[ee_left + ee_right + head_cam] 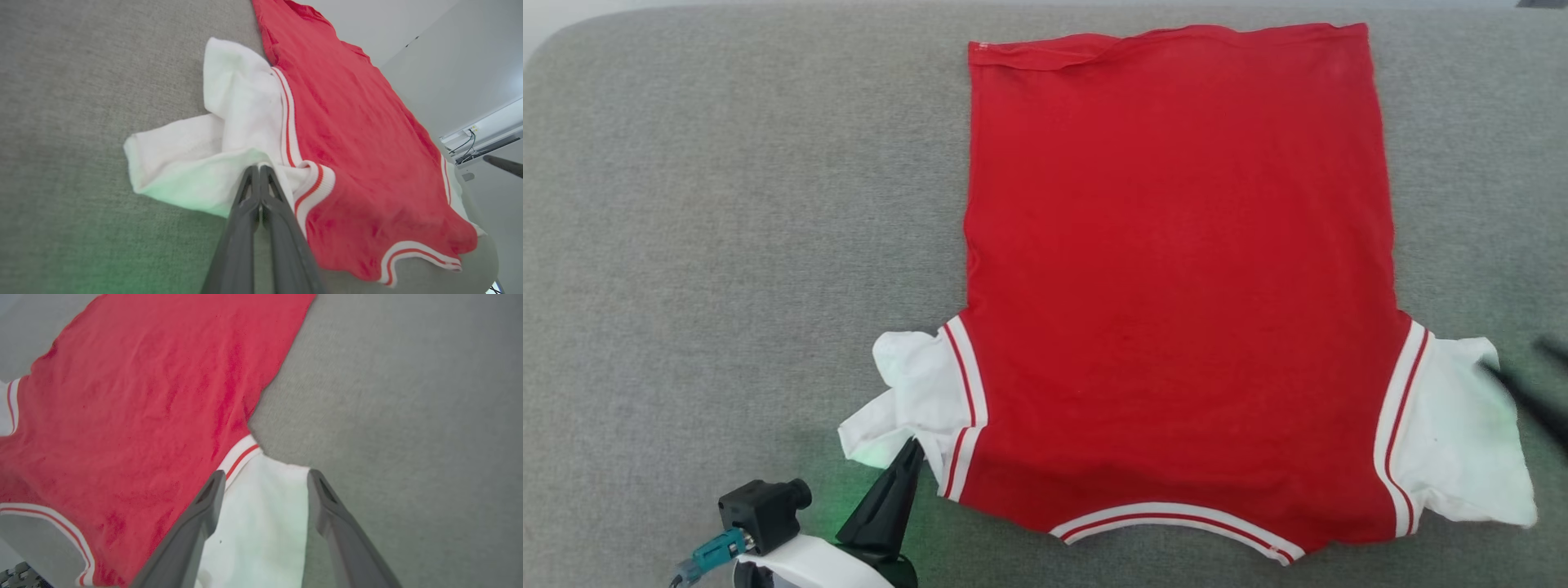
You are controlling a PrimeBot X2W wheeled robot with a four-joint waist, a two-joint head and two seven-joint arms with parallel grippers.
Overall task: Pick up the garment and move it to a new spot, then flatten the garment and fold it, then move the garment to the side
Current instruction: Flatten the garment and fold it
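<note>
The garment (pixel 1176 286) lies spread flat on a grey fabric surface (pixel 727 245), red back up, striped collar toward me and hem at the far side. Its left white sleeve (pixel 907 400) is crumpled. My left gripper (pixel 913 445) is shut with its tips pinching that sleeve's fold (pixel 229 122); the tips (pixel 259 168) sit pressed together in the left wrist view. My right gripper (pixel 1523 367) is a dark blur at the right sleeve (pixel 1462 425). In the right wrist view it (pixel 265 477) stands open, fingers astride the flat white sleeve (pixel 261 522).
Bare grey surface stretches wide to the left of the garment (pixel 359 134) and in a narrower strip on the right (pixel 408 396). A black block with a teal cable plug (pixel 760 510) sits on my left wrist. A white wall and a cable tray (pixel 474 139) lie beyond the far edge.
</note>
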